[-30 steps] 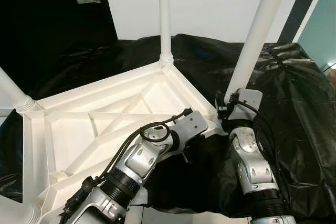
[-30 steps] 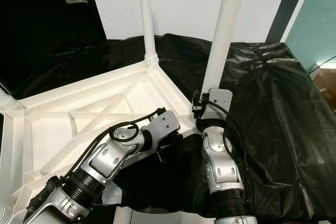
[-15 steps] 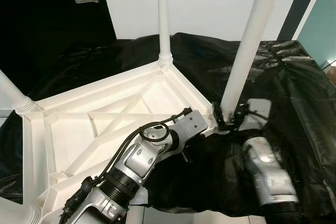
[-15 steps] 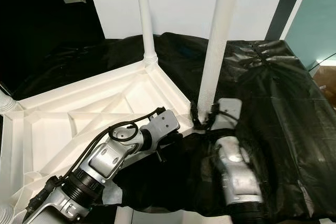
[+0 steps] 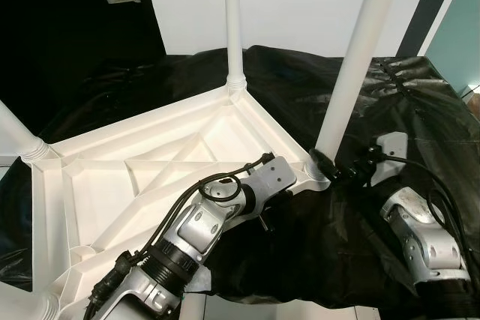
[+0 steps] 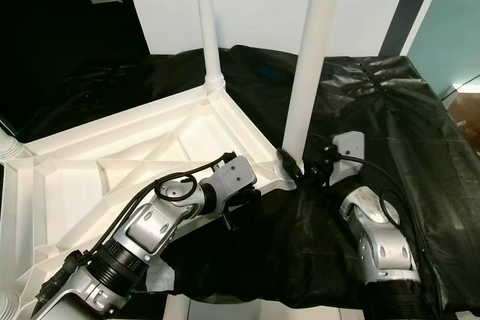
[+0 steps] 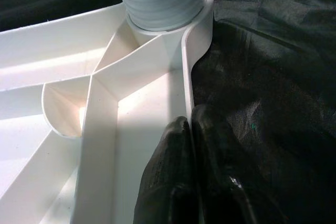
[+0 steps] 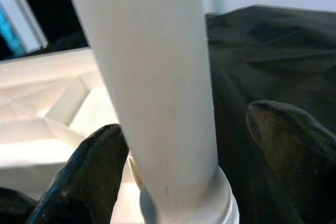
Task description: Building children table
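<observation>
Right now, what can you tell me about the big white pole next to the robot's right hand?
The white table leg is a smooth, round tube that looks like plastic. It stands upright, leaning slightly, with its ribbed bottom end set in the corner socket of the upside-down white tabletop, which lies on a black cover. The right gripper has its two black fingers spread on either side of the leg near its base. The left gripper pinches the tabletop's rim close by.

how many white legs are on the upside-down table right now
4. One white plastic leg stands at the far corner, one at the right corner between the right gripper's fingers, one at the left edge, one at the near-left corner, barely in frame.
</observation>
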Tool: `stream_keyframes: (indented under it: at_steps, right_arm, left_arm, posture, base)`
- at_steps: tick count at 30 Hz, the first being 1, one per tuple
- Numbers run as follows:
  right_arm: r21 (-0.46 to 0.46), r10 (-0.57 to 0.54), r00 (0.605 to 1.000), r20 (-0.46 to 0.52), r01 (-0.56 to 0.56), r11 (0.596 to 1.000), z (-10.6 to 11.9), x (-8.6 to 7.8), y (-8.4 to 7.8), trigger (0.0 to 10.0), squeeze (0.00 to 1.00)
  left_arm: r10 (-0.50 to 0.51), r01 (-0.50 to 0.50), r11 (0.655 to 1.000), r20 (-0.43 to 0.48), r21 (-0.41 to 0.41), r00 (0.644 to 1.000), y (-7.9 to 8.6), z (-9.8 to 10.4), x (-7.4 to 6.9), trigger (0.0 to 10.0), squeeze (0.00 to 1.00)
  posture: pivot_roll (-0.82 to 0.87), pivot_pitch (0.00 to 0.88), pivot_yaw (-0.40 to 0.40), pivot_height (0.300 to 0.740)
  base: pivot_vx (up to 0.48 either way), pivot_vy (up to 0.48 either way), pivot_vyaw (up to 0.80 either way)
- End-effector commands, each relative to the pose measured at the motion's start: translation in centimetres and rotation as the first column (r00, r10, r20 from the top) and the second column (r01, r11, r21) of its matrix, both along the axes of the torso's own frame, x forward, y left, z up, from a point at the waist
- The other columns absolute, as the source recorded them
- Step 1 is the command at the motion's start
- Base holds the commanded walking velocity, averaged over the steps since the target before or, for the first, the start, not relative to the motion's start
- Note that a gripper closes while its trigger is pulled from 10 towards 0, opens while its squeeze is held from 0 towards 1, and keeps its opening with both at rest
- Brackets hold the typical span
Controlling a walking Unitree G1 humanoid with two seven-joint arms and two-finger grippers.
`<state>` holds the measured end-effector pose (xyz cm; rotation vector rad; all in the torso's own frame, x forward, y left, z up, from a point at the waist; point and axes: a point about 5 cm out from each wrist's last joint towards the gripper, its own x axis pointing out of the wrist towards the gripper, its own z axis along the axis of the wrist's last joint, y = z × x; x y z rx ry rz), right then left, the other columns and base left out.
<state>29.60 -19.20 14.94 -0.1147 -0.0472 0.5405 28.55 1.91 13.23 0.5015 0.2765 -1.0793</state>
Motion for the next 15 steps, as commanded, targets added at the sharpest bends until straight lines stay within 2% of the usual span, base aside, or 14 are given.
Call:
stream_keyframes:
  at_steps: [1,2,3,5,8,9,10,13,14,15]
  right_arm:
    - [-0.010,0.044,0.999,-0.016,-0.044,0.999,-0.3,0.1,0.4,10.0,0.00]
    - [-0.038,0.091,0.996,-0.022,-0.092,0.995,-0.2,0.6,0.7,10.0,0.00]
    - [-0.038,0.091,0.996,-0.022,-0.092,0.995,-0.2,0.6,0.7,10.0,0.00]
    - [-0.074,0.187,0.981,-0.047,-0.190,0.979,-0.2,1.7,1.6,10.0,0.00]
    - [-0.085,0.215,0.975,-0.048,-0.219,0.972,-0.1,2.1,1.9,10.0,0.00]
    - [-0.090,0.230,0.972,-0.053,-0.234,0.968,-0.1,2.3,2.0,8.6,0.00]
    - [-0.098,0.239,0.969,-0.057,-0.244,0.965,-0.1,2.5,2.1,0.5,0.00]
    - [-0.100,0.246,0.967,-0.061,-0.251,0.963,-0.1,2.7,2.1,0.5,0.00]
    - [-0.101,0.254,0.965,-0.065,-0.259,0.960,-0.1,2.8,2.0,0.0,0.00]
    - [-0.100,0.257,0.964,-0.069,-0.263,0.960,-0.1,2.9,1.9,0.0,0.00]
  left_arm:
    - [0.020,-0.020,1.000,0.017,0.012,1.000,0.3,0.2,0.4,10.0,0.00]
    - [0.020,-0.020,1.000,0.018,0.012,1.000,0.3,0.3,0.4,10.0,0.00]
    - [0.020,-0.020,1.000,0.018,0.012,1.000,0.3,0.3,0.4,10.0,0.00]
    - [0.021,-0.021,1.000,0.025,0.008,0.999,0.1,0.5,0.6,10.0,0.00]
    - [0.022,-0.023,1.000,0.028,0.005,0.999,0.0,0.5,0.6,10.0,0.00]
    - [0.023,-0.023,1.000,0.029,0.004,0.999,0.0,0.6,0.6,10.0,0.00]
    - [0.024,-0.024,1.000,0.030,0.003,0.999,-0.1,0.6,0.6,10.0,0.00]
    - [0.025,-0.025,1.000,0.031,0.001,0.999,-0.1,0.6,0.6,10.0,0.00]
    - [0.026,-0.026,1.000,0.032,-0.001,0.999,-0.1,0.7,0.6,10.0,0.00]
    - [0.028,-0.028,1.000,0.033,-0.003,0.999,-0.1,0.7,0.6,10.0,0.00]
  posture:
    - [-0.07,0.000,0.038,0.740]
    - [-0.07,0.000,0.035,0.740]
    - [-0.07,0.000,0.035,0.740]
    - [-0.07,0.000,0.030,0.740]
    - [-0.07,0.000,0.025,0.740]
    - [-0.07,0.000,0.019,0.740]
    - [-0.07,0.000,0.019,0.740]
    - [-0.06,0.000,0.015,0.740]
    - [-0.06,0.000,0.009,0.740]
    - [-0.06,0.000,0.005,0.740]
  base:
    - [0.000,0.000,0.00]
    - [0.000,0.000,0.00]
    - [0.000,0.000,0.00]
    - [0.000,0.000,0.00]
    - [0.000,0.000,0.00]
    - [0.000,0.000,0.00]
    - [0.000,0.000,0.00]
    - [0.000,0.000,0.00]
    - [0.000,0.000,0.00]
    - [0.000,0.000,0.00]
